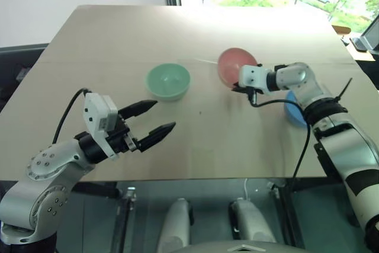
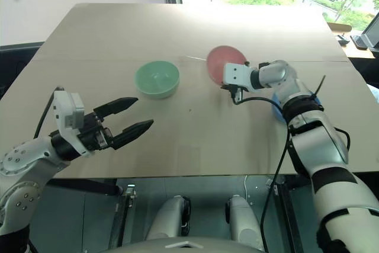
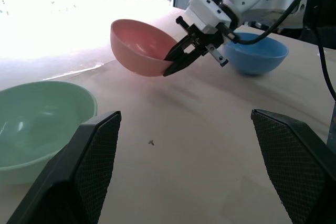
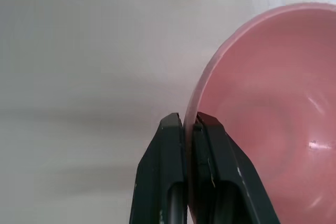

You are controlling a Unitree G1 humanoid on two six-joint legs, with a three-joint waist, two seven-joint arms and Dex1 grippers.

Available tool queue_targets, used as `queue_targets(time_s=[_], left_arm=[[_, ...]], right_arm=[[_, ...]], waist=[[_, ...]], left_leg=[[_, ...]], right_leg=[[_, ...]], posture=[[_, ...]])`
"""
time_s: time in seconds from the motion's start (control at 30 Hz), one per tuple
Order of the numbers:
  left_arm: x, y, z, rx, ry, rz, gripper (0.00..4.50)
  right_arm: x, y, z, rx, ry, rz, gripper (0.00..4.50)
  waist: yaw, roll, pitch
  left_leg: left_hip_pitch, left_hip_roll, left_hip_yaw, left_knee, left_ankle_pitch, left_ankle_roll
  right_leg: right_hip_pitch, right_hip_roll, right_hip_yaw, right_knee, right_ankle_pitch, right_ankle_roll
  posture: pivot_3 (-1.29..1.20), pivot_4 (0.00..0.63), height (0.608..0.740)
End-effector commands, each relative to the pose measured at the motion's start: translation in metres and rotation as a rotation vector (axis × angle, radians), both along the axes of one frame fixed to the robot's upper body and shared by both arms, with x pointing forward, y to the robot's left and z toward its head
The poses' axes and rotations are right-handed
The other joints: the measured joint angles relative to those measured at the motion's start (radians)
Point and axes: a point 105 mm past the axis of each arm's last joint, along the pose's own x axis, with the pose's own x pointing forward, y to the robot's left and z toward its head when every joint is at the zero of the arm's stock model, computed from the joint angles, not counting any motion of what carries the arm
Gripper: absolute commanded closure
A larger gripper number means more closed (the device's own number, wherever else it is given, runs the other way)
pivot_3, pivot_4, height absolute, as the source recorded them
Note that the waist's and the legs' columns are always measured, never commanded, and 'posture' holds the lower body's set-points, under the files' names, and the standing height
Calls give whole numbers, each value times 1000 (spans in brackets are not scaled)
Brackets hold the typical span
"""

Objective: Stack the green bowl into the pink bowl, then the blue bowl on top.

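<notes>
Fingers (image 4: 181, 145) of the right gripper (image 3: 176, 61) pinch the pink bowl's (image 3: 139, 45) rim, tilting it above the desk (image 1: 207, 128). Left gripper (image 1: 155, 118) fingers spread near the green bowl (image 1: 169, 81).

The blue bowl (image 1: 294, 111) is largely hidden behind the right arm in the head views. The green bowl (image 3: 37, 129) is cut off by the edge of the left wrist view. The pink bowl (image 4: 273, 119) is cut off in the right wrist view.
</notes>
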Motion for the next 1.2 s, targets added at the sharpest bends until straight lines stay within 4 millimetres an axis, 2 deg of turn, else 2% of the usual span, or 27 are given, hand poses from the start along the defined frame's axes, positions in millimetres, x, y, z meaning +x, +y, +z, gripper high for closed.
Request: queue_targets(time_s=[0.03, 0.07, 0.17, 0.23, 0.3, 0.33, 0.4, 0.5, 0.57, 0.7, 0.77, 0.87, 0.93, 1.03, 1.2], left_arm=[[-3, -3, 9, 1, -53, -23, 308], [-2, -4, 9, -1, -51, -29, 308], [0, -7, 6, -7, -43, -48, 308], [1, -8, 5, -3, -40, -60, 308], [3, -8, 5, -4, -40, -63, 308], [6, -7, 4, 10, -39, -53, 308], [11, -4, 2, 31, -37, -34, 308], [21, 7, -8, 187, -45, 91, 308], [32, 18, -7, 303, -61, 182, 308], [42, 25, 0, 447, -71, 187, 308], [53, 31, 2, 618, -81, 193, 308], [75, 33, 10, 740, -149, 209, 308], [85, 33, 10, 809, -178, 205, 308], [111, 28, 9, 925, -237, 174, 308], [134, 15, -8, 1065, -258, 27, 308]], right_arm=[[-39, -3, 0, -23, 172, 72, 4487], [-47, -5, -4, -40, 187, 84, 4487], [-57, -4, -9, -39, 205, 57, 3564], [-61, -3, -11, -42, 220, 46, 2831], [-66, 1, -11, -29, 234, 42, 1872], [-67, 2, -10, -20, 231, 39, 1713], [-68, 4, -8, -2, 218, 31, 963], [-65, 7, 24, 186, 52, -5, 59], [-72, 0, 45, 320, 17, -46, 59], [-88, -19, 68, 542, 0, -163, 59], [-101, -28, 70, 581, 6, -201, 59], [-116, -35, 66, 582, -18, -229, 59], [-119, -37, 64, 578, -15, -251, 59], [-122, -42, 59, 559, -29, -278, 59], [-133, -47, 64, 571, -46, -266, 59]], waist=[[7, 0, 0], [8, 0, 0], [4, 0, 0], [-2, 0, 0], [-5, 0, 0], [-5, 0, 0], [-3, 0, 0], [-2, 0, 0], [2, 0, 0], [16, -1, 0], [25, -1, 0], [27, 0, 0], [24, 0, 0], [23, 0, 0], [23, 0, 0]], left_leg=[[0, 0, 0, 0, 0, 0], [0, 0, -1, 0, 0, 0], [0, 0, 0, 1, 0, 0], [1, 0, 0, 2, 0, 0], [2, 0, 0, 4, 0, 0], [2, 0, 0, 4, 0, 0], [2, 0, 0, 4, 0, 0], [1, 0, 0, 6, 0, 0], [0, 0, 0, 6, 0, 0], [0, 0, -1, 6, 0, 0], [0, 0, -1, 6, 0, 0], [0, -1, -1, 5, 0, 0], [0, -1, 0, 6, 0, 0], [1, -1, 1, 6, 0, 0], [0, -1, 1, 6, 0, 0]], right_leg=[[0, 0, 0, 0, 0, 0], [0, 0, -1, 0, 0, 0], [0, 0, -1, 1, 0, 0], [0, 0, 0, 3, 0, 0], [0, 1, 1, 6, 0, 0], [0, 1, 1, 6, 0, 0], [0, 1, 1, 7, 0, 0], [0, 1, 1, 7, 0, 0], [-1, 1, 1, 7, 0, 0], [0, 1, -1, 7, -1, 0], [0, 1, -1, 7, -1, 0], [0, 1, -1, 6, -1, 0], [0, 1, 0, 6, -1, 0], [0, 1, 1, 6, -1, 0], [-1, 2, 2, 6, -1, 0]], posture=[[0, 150, 740], [0, 150, 740], [0, 150, 740], [0, 150, 740], [0, 150, 740], [0, 150, 740], [0, 150, 740], [0, 150, 740], [0, 150, 740], [0, 150, 740], [0, 150, 740], [0, 150, 740], [0, 150, 740], [0, 150, 740], [0, 150, 740]])
